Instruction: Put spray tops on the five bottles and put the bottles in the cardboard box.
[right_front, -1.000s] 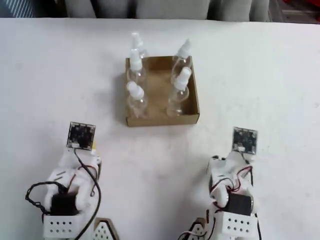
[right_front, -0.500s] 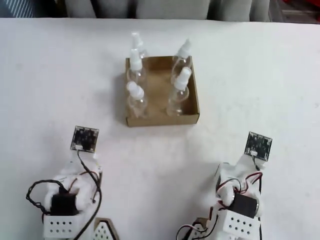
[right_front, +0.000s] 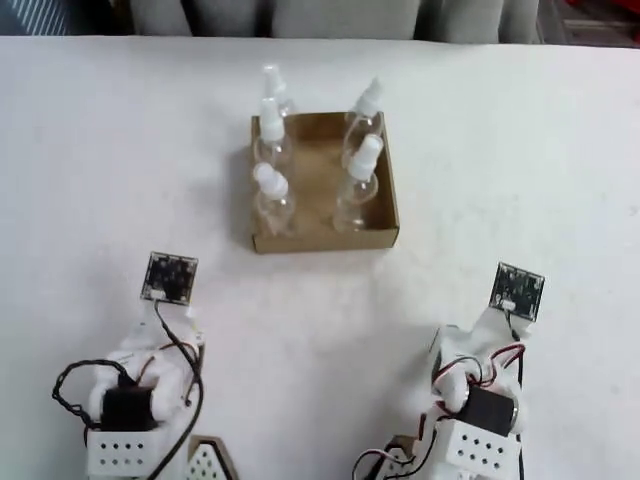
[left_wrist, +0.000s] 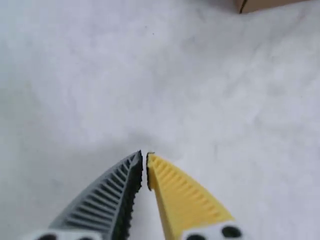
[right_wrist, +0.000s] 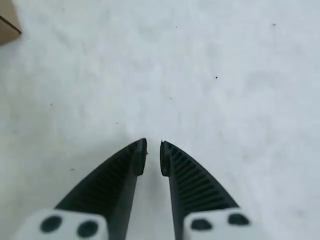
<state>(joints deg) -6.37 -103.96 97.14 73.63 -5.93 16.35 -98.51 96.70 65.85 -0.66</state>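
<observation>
The cardboard box (right_front: 322, 238) stands at the table's middle. Spray-topped clear bottles stand upright in it: two along its left side (right_front: 271, 143) (right_front: 272, 203) and two along its right side (right_front: 363, 118) (right_front: 356, 192). A fifth topped bottle (right_front: 274, 88) stands at the back left corner; I cannot tell if it is inside or just behind the wall. Both arms are folded back at the near edge, far from the box. My left gripper (left_wrist: 145, 161) is shut and empty over bare table. My right gripper (right_wrist: 152, 150) is shut with a thin gap, also empty.
A white table (right_front: 520, 160) spreads wide on both sides of the box. The left arm (right_front: 140, 385) and right arm (right_front: 480, 385) sit at the near edge. Corners of the box show in the left wrist view (left_wrist: 260, 5) and right wrist view (right_wrist: 7, 27).
A second ago both arms drew back toward the near edge, the right one also shifting right. Since half a second ago nothing has moved.
</observation>
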